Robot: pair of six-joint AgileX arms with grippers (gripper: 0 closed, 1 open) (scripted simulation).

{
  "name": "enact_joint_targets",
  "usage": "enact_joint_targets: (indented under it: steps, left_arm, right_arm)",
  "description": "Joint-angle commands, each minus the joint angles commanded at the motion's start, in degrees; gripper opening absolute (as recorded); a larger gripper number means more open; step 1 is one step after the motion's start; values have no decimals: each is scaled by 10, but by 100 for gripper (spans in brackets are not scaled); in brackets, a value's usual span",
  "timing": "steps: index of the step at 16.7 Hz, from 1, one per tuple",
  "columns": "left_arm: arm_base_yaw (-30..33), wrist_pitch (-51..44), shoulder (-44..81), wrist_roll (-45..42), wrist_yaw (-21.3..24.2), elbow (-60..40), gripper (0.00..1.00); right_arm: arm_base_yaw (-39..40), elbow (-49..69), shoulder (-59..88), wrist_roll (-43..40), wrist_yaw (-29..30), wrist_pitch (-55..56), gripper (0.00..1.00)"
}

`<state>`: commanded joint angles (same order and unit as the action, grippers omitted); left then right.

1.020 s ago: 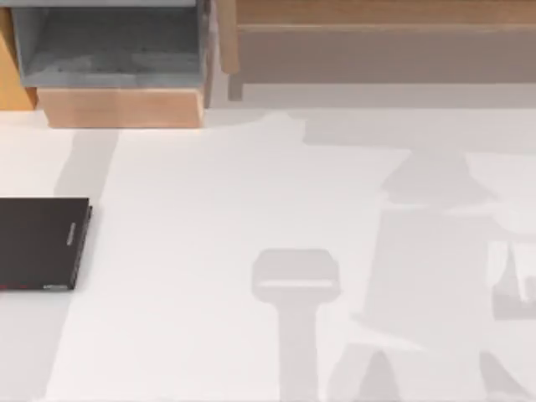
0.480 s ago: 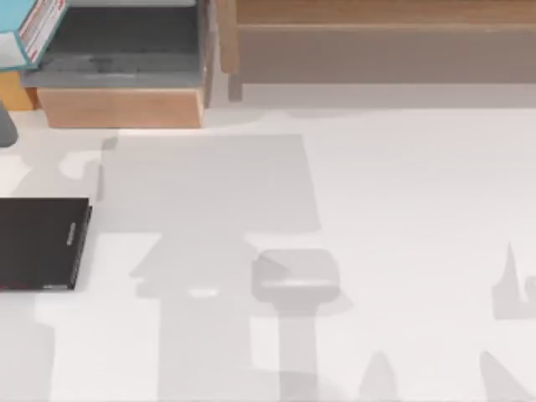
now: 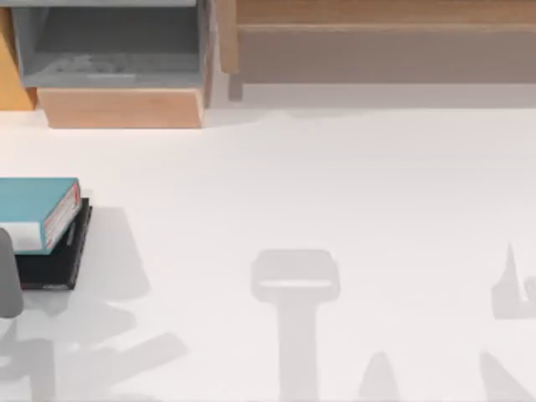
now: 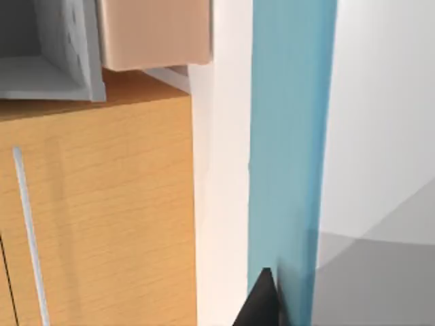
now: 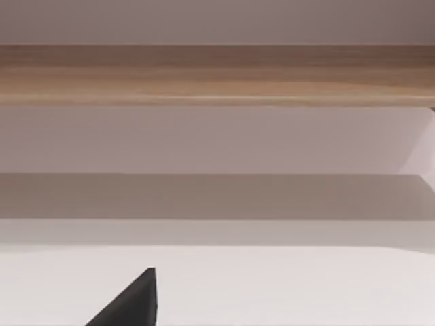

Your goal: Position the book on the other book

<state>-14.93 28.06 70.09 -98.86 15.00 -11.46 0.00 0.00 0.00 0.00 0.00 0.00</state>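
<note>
Two books: one teal book (image 3: pixel 33 209), one black book (image 3: pixel 52 266).

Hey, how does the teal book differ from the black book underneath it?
The teal book is thick, with white page edges and a red-and-white spine; the black book is thin and dark all over. The teal book lies on top, while the black book rests on the white table and pokes out beneath it. Both lie flat at the table's left edge.

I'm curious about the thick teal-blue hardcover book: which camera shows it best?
The top view: the teal-blue hardcover book lies on the thin black book, spine visible. The left wrist view gives a close teal strip.
</note>
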Motion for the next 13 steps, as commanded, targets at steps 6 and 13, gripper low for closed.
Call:
enact_joint_targets:
  steps: [6, 13]
  left_arm:
    - [0, 0, 1, -4, 0, 4, 0]
    - [2, 18, 24, -2, -2, 0, 0]
  right_arm:
    - [0, 0, 0, 0, 0, 0, 100]
    - [0, 0, 0, 0, 0, 0, 100]
